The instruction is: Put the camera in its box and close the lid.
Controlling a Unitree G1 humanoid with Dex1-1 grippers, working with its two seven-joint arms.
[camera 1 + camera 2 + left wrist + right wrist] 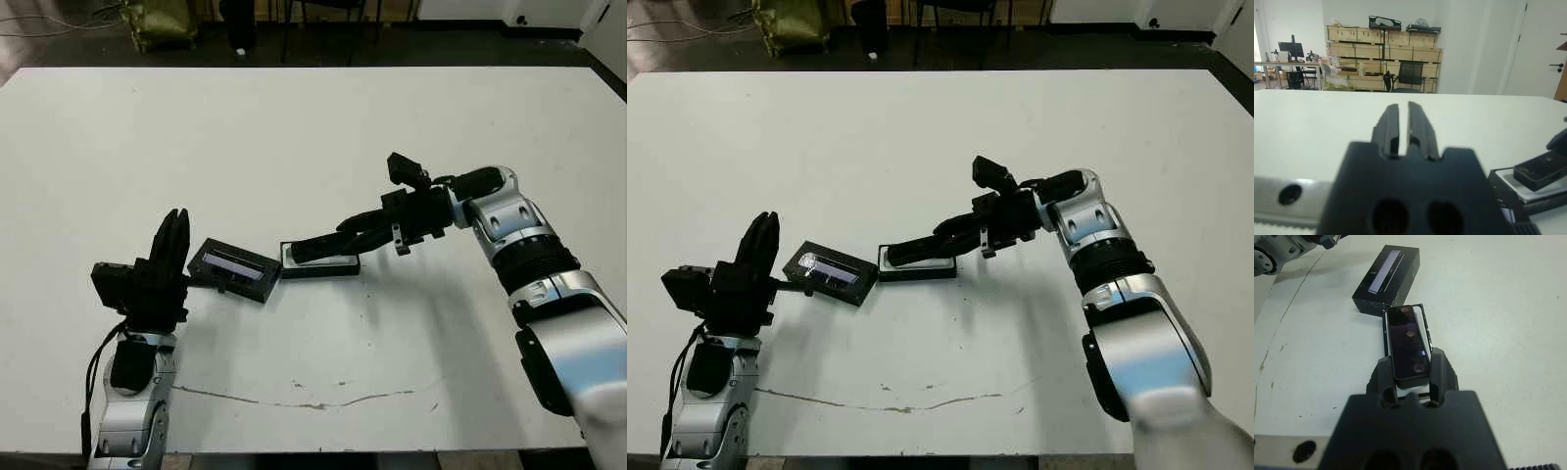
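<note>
My right gripper (340, 236) is shut on the camera (1406, 340), a slim black bar held at its near end between both fingers (1442, 374). The camera hangs lengthwise just over the box (338, 264), a shallow white-lined tray near the table's middle. Whether the camera touches the box I cannot tell. The lid (233, 266), black with a bluish window, lies flat just left of the box, its corner nearly touching it. My left gripper (177, 219) stands left of the lid, fingers pointing up, shut and holding nothing.
The white table (313, 127) stretches wide behind the objects. A thin dark crack (313, 401) runs along its front part. Beyond the far edge are a chair (1405, 76), wooden crates (1381, 54) and a yellowish bag (162, 22).
</note>
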